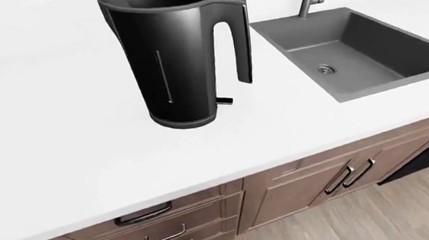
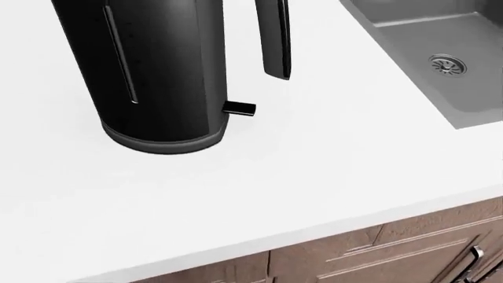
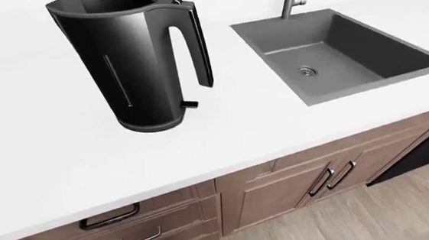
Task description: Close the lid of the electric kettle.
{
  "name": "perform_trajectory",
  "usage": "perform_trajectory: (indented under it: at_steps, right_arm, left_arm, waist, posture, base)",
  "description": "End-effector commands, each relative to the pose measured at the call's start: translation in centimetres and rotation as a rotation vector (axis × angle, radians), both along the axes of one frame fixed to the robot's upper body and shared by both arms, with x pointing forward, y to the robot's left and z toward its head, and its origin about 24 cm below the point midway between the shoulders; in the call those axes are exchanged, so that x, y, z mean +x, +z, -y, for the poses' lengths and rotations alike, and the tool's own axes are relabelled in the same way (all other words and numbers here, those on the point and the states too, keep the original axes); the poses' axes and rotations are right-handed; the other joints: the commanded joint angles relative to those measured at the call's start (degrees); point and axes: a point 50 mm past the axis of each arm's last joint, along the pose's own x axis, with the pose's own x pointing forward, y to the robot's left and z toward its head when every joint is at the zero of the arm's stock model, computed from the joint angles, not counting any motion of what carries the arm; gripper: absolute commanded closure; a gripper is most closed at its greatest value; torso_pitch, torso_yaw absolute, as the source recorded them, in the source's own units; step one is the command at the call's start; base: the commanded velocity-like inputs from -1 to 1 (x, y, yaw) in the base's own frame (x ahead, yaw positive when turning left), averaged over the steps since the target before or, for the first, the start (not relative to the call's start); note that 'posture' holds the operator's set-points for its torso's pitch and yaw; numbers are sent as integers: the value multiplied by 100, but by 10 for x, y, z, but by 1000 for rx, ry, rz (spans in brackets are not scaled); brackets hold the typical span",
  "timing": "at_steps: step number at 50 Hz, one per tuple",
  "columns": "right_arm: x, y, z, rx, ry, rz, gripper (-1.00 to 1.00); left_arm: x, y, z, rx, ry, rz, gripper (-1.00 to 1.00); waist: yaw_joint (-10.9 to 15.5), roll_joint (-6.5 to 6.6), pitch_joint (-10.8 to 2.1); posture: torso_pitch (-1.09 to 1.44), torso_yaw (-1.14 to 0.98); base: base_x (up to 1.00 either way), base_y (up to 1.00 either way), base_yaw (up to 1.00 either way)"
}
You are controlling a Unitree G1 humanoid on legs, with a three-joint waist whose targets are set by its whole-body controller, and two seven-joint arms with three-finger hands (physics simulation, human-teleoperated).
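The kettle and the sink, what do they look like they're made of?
Kettle: glossy black, probably plastic or coated metal, given the soft highlights down its body. Sink: matte dark grey, possibly composite or brushed metal; no sharp reflections show.

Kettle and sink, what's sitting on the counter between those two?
Nothing: between the electric kettle and the sink the right-eye view shows only bare white counter. The kettle's handle faces that gap.
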Motion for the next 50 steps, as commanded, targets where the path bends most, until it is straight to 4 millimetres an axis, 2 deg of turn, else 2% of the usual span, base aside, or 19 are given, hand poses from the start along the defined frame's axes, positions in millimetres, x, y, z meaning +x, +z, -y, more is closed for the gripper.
perform_trajectory:
  at_steps: [1,19,39,45,50]
  right_arm:
    - [-3,6,-1,-20,-7,40,-100]
    - [1,3,-1,-22,-2,34,-100]
    - [2,2,0,-23,-4,37,-100]
    - [1,3,-1,-23,-3,37,-100]
    - [1,3,-2,-24,2,38,-100]
  left_arm:
    - [-4,8,3,35,5,42,-100]
    - [-3,6,3,34,6,38,-100]
    - [-3,7,3,34,7,40,-100]
    - [-4,8,3,34,8,45,-100]
    - [-4,9,4,35,7,62,-100]
  waist:
    - [2,16,-67]
    - [44,-2,-690]
    - [123,-37,-1650]
    - [131,-45,-1840]
    - [120,-57,-1918]
  posture:
    - [-17,0]
    - [-34,0]
    - [-54,0]
    - [-60,0]
    - [-60,0]
  base:
    - [0,0,0]
    - [0,0,0]
    - [0,0,0]
    - [0,0,0]
    - [0,0,0]
